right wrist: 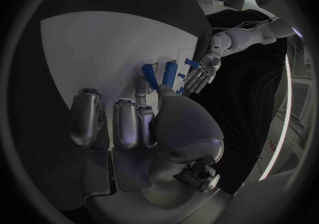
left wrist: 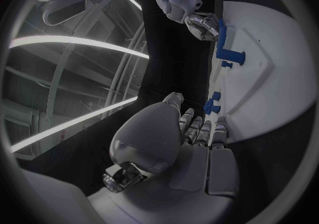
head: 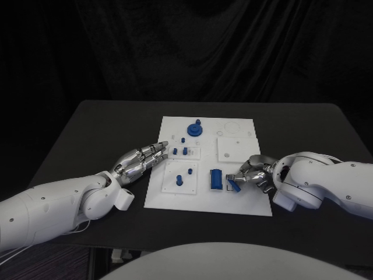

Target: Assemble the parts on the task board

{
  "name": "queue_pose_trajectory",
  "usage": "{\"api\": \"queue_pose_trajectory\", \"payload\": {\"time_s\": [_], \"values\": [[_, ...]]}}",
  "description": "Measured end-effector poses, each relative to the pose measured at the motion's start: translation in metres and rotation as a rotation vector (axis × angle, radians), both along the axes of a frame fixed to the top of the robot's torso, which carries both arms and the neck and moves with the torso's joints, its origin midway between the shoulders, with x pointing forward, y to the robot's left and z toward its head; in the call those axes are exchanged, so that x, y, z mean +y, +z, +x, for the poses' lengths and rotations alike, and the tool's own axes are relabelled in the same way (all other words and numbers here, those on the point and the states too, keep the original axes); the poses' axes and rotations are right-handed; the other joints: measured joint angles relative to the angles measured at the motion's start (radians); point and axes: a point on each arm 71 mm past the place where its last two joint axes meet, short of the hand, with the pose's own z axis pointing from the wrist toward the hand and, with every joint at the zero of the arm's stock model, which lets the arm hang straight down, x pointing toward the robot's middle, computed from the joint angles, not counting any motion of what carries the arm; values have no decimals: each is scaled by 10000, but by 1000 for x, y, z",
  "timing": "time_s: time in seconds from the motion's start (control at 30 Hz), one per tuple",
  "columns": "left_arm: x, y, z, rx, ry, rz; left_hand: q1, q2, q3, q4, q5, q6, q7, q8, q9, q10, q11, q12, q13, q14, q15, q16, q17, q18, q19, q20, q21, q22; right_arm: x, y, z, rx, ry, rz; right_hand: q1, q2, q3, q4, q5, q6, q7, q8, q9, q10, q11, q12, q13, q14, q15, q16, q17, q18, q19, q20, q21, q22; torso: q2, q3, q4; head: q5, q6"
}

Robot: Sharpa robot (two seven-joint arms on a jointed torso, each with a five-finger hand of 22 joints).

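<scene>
The white task board [head: 245, 201] lies mid-table. My right hand [head: 252, 174] is over its near right part and pinches a slim blue part [head: 234, 185] between thumb and a finger; the right wrist view shows this part [right wrist: 150, 76] sticking out past the thumb tip. Just beside it a blue block [head: 215, 179] stands on the board. My left hand [head: 141, 160] is at the board's left edge, fingers stretched out flat, holding nothing. Small blue pegs [head: 180, 151] stand just past its fingertips. A round blue part [head: 195, 128] sits at the board's far side.
Two more blue pegs [head: 183, 178] stand in the near left panel of the board. The black table [head: 94, 134] has bare room left, right and behind the board. The left wrist view shows my right hand [left wrist: 202, 26] beyond the blue block [left wrist: 233, 56].
</scene>
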Motion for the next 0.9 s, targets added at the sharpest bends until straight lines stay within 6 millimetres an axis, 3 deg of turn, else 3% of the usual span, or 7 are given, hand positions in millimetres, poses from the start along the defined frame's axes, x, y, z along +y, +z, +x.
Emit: {"api": "queue_pose_trajectory", "payload": {"time_s": [0.4, 0.67, 0.9], "values": [[0, -1, -1, 15, -3, -36, 0, 0, 26, -26, 0, 0, 0, 0, 0, 0, 0, 0, 0, 0, 0, 0, 2, 0, -37, 4, 1, 2, 0, 0, 0, 12, 55, -10, 0, 0, -29, 29, -277, -257, 38, 118, 121, 0, 0, 0, 0, 0, 0, -79, -113, -1, 0, 1, -66, 0, 0, 0, 1, 14, 0], [0, -2, -1, 24, -4, -77, 0, 0, 55, -55, 0, 21, 21, 39, 0, 0, 0, 0, -1, 0, 0, 0, 5, 1, -38, 2, 0, 0, 1, 0, 0, 0, 70, -3, 148, 307, 102, -10, 311, -341, 20, 329, 229, -1, 1, 1, 1, 0, 0, -152, -255, -1, 0, 1, -107, 0, 0, 0, 1, 25, 0], [0, -2, -2, 30, -6, -92, 0, 0, 154, -98, 0, 95, 95, 39, 14, 0, 0, 0, -1, 38, 38, 0, 7, 1, -26, 11, 0, 0, 1, 0, 1, -40, 47, 14, 263, 422, 260, -28, 701, -378, -17, 492, 319, 25, -46, 6, 16, -12, -12, -159, -305, -1, 2, -71, -163, 0, 1, 0, 0, 40, 0]]}}
